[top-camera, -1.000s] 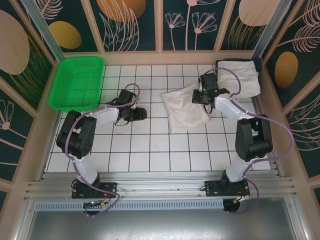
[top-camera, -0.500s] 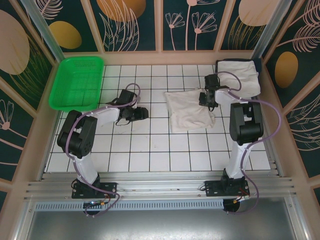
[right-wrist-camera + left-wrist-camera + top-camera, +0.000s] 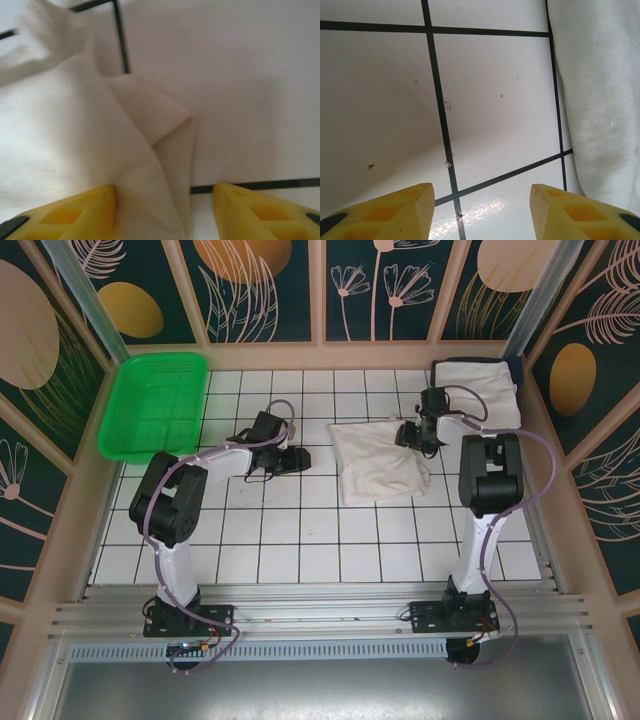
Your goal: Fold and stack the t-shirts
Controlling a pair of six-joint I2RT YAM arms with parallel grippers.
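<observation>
A: While my left hand [image 3: 288, 458] hovers open and empty, where is the risk?
B: At my right hand [image 3: 412, 434], open over a loose corner of the folded t-shirt [image 3: 380, 465]; a snag could undo the fold. Bare counter [image 3: 290, 530] lies left; the second t-shirt [image 3: 485, 390] lies close right.

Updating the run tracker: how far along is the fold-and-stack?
Done: one folded shirt lies in the far right corner. In hand: a second shirt lies folded mid-table, one corner flap rumpled; the right gripper is open over that corner, the left gripper open over bare tile beside it. Left: probably tidy it, then stack it on the corner one.
</observation>
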